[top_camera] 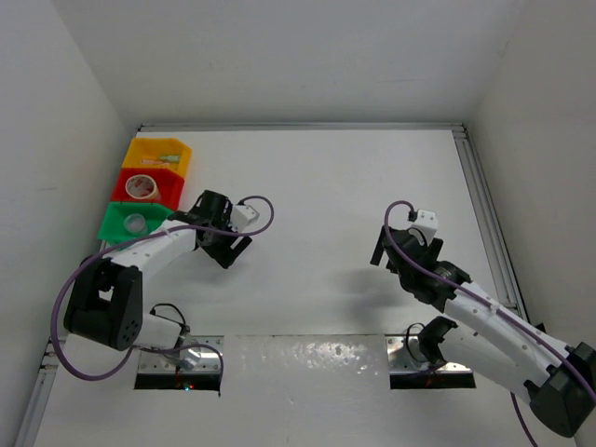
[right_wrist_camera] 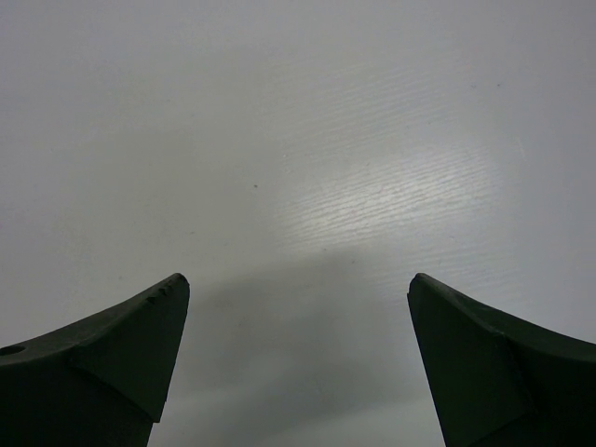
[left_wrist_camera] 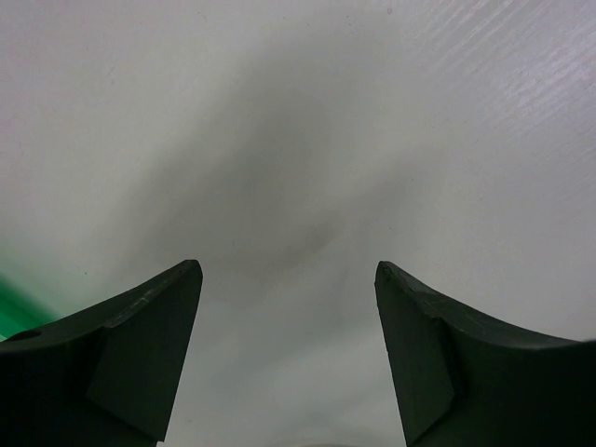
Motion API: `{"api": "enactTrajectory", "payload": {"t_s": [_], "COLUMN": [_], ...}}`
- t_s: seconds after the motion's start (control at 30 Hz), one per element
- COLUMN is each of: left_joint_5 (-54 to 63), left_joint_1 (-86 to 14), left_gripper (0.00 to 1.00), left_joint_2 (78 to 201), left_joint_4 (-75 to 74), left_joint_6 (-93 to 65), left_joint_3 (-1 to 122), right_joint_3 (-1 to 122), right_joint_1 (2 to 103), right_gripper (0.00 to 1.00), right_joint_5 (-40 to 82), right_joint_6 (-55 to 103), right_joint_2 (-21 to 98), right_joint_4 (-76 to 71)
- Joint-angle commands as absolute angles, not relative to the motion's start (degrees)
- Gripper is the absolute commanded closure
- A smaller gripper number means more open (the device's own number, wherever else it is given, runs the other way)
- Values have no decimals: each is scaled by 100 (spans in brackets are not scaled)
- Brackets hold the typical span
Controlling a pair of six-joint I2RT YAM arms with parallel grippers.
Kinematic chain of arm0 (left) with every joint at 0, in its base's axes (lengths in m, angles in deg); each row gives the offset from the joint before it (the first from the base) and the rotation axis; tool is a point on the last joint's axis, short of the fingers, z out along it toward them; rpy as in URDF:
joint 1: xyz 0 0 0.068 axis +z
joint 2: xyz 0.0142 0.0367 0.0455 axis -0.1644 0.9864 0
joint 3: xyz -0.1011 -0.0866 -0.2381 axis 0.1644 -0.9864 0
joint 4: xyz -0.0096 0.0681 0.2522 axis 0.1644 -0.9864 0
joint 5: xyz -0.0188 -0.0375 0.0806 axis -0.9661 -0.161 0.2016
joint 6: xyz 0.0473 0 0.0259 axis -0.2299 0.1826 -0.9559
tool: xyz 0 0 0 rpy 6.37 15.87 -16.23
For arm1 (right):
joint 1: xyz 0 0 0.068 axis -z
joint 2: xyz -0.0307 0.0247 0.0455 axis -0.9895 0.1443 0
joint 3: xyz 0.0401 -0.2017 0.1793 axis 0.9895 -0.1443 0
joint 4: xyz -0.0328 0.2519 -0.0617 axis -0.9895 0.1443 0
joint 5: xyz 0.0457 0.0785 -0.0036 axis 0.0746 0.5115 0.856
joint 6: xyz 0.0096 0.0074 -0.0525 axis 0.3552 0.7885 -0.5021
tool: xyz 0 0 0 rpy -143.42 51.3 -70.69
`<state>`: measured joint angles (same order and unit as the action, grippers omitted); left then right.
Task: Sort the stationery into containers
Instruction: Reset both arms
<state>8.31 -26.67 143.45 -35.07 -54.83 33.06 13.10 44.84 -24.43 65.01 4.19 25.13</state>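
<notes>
The stationery I can find is all binned: small pastel sticks (top_camera: 158,161) lie in the yellow-orange open-fronted plastic bin (top_camera: 149,146), a tan and white tape roll (top_camera: 142,187) sits in the red plastic bin (top_camera: 171,192), and a pale ring (top_camera: 137,223) rests in the green plastic bin (top_camera: 112,224). The three bins stand in a row just to the left of my left pincer (left_wrist_camera: 289,270), the green one nearest it and showing as a sliver at the edge of the left wrist view. That pincer is released, jaws spread wide over bare white surface (top_camera: 326,186) with nothing between them. My right pincer (right_wrist_camera: 298,279) is well away on the far side, also spread and carrying nothing. I see no loose piece on the surface, so I judge the sorting finished or nearly so. The risk from here is the left arm: any swing toward its left could clip the light green bin, shove the row or spill the ring, and its looping purple cable (top_camera: 265,209) could snag.
</notes>
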Motion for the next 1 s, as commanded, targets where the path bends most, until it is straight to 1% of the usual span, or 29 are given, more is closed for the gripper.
{"api": "enactTrajectory", "payload": {"t_s": [0.0,0.8,0.9,0.97], "left_joint_5": [740,722,818,889], "left_joint_1": [-2704,-2739,-2870,-3195], "left_gripper": [27,26,24,23], "left_joint_2": [14142,14142,13932,13633], "left_joint_4": [-3336,-3354,-3380,-3389], "left_joint_6": [-5456,-5429,-5438,-5727], "left_joint_3": [3278,3234,3137,2840], "right_joint_3": [1522,1372,1390,1407], "right_joint_1": [4488,4488,4488,4479], "right_gripper": [1,1,1,1], "right_joint_5": [-2624,-2668,-2677,-2677], "right_joint_6": [6578,6543,6552,6534], "right_joint_2": [443,268,267,276], "right_joint_4": [2448,2387,2395,2404]}}
